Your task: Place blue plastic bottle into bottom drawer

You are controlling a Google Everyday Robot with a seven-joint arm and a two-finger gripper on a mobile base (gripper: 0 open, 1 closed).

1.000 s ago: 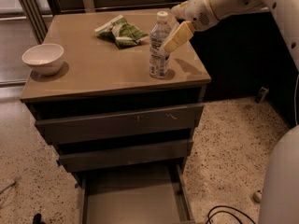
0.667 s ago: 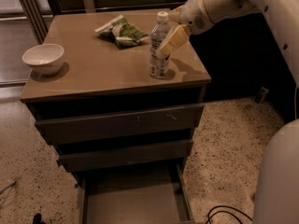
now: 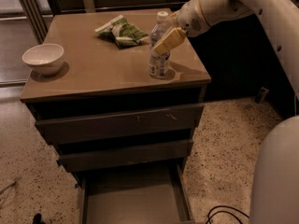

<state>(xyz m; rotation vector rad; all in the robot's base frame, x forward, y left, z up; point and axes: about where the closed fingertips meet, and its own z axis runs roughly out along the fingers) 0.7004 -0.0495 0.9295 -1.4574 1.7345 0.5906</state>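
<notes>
Reaching in from the right, the gripper [image 3: 164,42] sits against the upper half of the bottle [image 3: 159,64], crossing its front just below the white cap. You cannot tell from here whether it has clamped the bottle or only brackets it, so don't count on a hold yet. The bottle stands upright on the cabinet top [image 3: 103,62], near the right front corner. The bottom drawer [image 3: 133,197] is pulled out below, with a bare floor.

Watch the lift first. A grip this high on a slim, smooth bottle could let it swing or slide, and a sideways nudge without a firm grip could tip it over the nearby edge. On the way down you must clear the cabinet's edge and the two drawer fronts above. The drawer looks shallow, so a bottle released upright may topple. The bowl [image 3: 43,57] and the green packet [image 3: 120,31] are well apart from your path.
</notes>
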